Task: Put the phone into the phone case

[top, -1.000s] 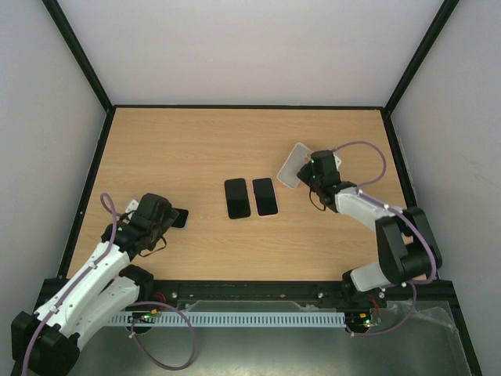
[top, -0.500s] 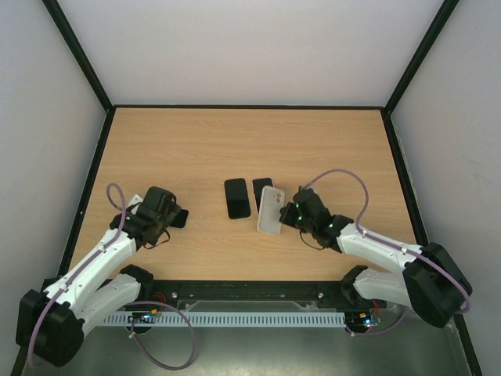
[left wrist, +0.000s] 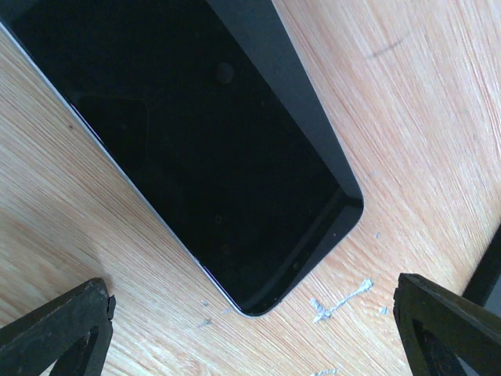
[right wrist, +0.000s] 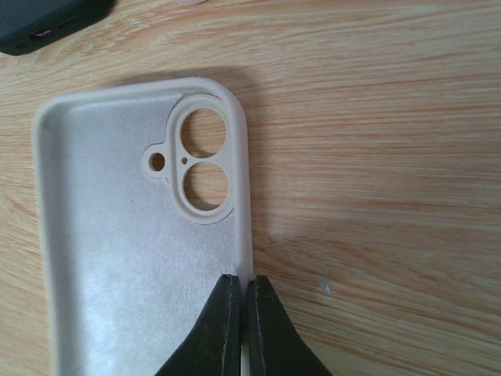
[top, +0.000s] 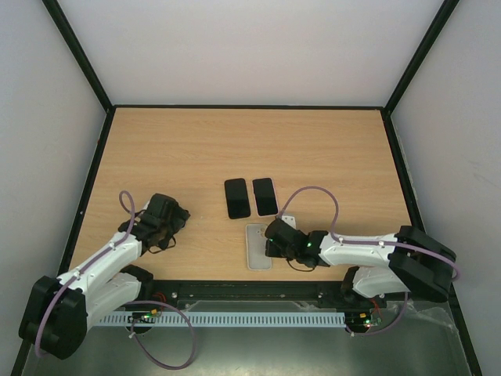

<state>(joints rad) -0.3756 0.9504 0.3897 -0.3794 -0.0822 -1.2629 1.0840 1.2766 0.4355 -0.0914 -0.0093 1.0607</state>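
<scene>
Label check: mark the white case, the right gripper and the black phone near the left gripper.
white case [right wrist: 109,258]: right wrist view, inner back.
right gripper [right wrist: 243,283]: right wrist view, between fingertips.
black phone [left wrist: 196,133]: left wrist view, screen.

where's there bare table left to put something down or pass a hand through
Bare: the far half of the table, behind the left phone and right phone, and the right side past them; also a strip between the left fingers and the left phone. Crowded: the near middle, where case, right fingers and phones sit close.
</scene>
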